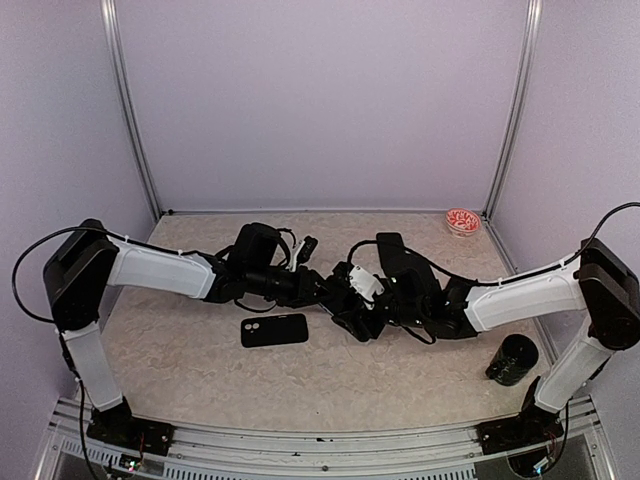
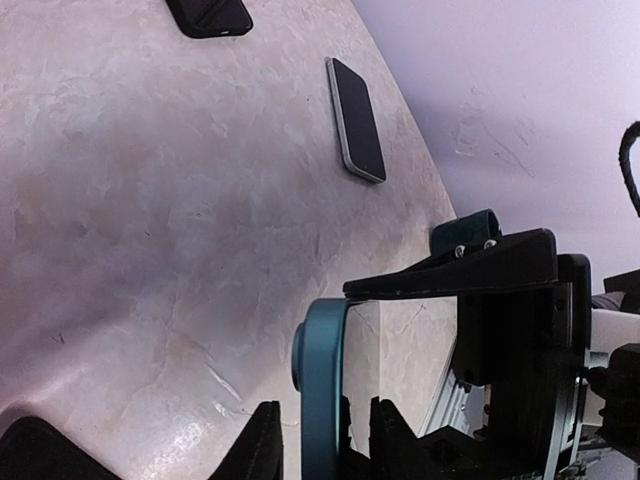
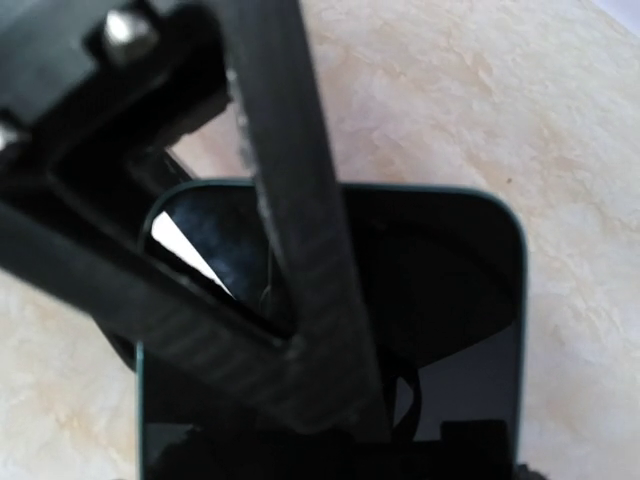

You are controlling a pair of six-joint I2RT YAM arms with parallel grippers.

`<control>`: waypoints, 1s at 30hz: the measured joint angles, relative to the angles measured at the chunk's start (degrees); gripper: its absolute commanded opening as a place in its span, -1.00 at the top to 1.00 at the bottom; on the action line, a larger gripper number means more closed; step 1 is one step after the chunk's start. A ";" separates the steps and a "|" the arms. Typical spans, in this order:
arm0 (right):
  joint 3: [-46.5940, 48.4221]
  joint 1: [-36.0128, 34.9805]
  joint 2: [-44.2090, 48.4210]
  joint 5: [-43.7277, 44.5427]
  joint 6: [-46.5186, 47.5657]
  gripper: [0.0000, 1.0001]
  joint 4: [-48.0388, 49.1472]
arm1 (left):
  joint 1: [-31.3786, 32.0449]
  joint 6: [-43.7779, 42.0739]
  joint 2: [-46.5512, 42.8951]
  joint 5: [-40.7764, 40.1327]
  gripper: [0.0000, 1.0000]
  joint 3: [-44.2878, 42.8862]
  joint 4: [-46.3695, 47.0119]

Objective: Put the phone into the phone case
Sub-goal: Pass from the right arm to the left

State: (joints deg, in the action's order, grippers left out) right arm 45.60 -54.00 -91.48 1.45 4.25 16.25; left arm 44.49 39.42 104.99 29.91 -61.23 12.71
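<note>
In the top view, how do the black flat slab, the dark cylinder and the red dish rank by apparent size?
1. Black flat slab and dark cylinder: they look alike, so not ranked.
2. Red dish: smallest, but farthest from the camera.

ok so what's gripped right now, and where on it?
Teal phone. The right gripper pinches its panel, one finger across the glossy screen. The left gripper straddles its edge; contact unclear.

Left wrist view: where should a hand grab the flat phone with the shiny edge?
Probably grip the phone by its two long edges, from straight above. It lies flat on the table, so only its thin rims are free, and it is narrower across than along.
</note>
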 measured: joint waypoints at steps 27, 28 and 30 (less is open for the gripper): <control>-3.28 -0.63 11.65 7.52 0.15 -0.99 3.15 | -0.15 -0.09 -4.31 -2.25 1.00 6.78 3.37; -3.41 -0.63 12.81 7.93 -0.31 -0.99 3.28 | -0.24 -0.13 -5.44 -2.58 1.00 7.74 4.17; -3.63 -0.63 14.97 8.41 -1.53 -0.99 3.63 | -0.44 -0.15 -7.93 -3.43 1.00 9.66 6.29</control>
State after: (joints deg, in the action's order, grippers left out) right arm 41.98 -54.63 -76.51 9.87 2.72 19.88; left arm 44.05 39.27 97.06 26.48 -51.57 19.00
